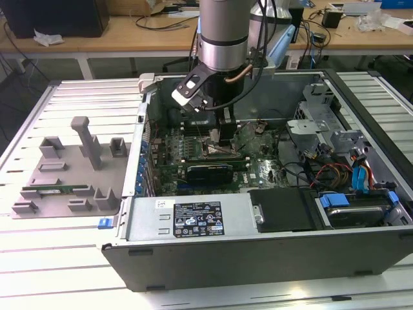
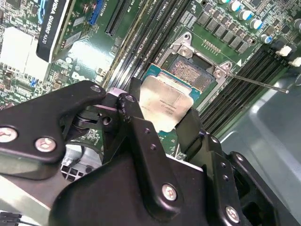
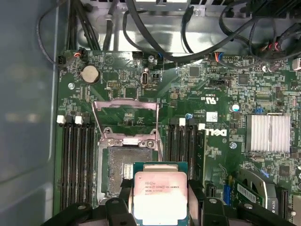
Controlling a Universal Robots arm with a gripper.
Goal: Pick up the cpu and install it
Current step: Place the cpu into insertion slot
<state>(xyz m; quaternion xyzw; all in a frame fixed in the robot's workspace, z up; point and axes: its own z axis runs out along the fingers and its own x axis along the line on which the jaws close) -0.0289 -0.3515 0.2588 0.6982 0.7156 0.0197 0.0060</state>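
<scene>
The cpu (image 3: 160, 195) (image 2: 164, 106), a flat square chip with a shiny silver top and a green rim, sits between my gripper's black fingers (image 2: 131, 113). The gripper (image 3: 160, 200) (image 2: 162, 113) is shut on it, one finger on each of two opposite edges. The chip hangs a little above the motherboard, partly overlapping the open socket (image 3: 124, 172) (image 2: 193, 73), whose metal frame (image 3: 126, 120) is flipped up. In the exterior view the gripper (image 1: 219, 132) reaches down into the open computer case (image 1: 271, 252), over the middle of the board.
Black memory slots (image 3: 75, 160) flank the socket on both sides. A finned heat sink (image 3: 268, 134) and cable bundles (image 3: 225, 33) lie nearby. The socket's thin lever (image 2: 258, 84) sticks out. Outside the case, a grey fixture tray (image 1: 71, 168) holds a green memory stick (image 1: 55, 191).
</scene>
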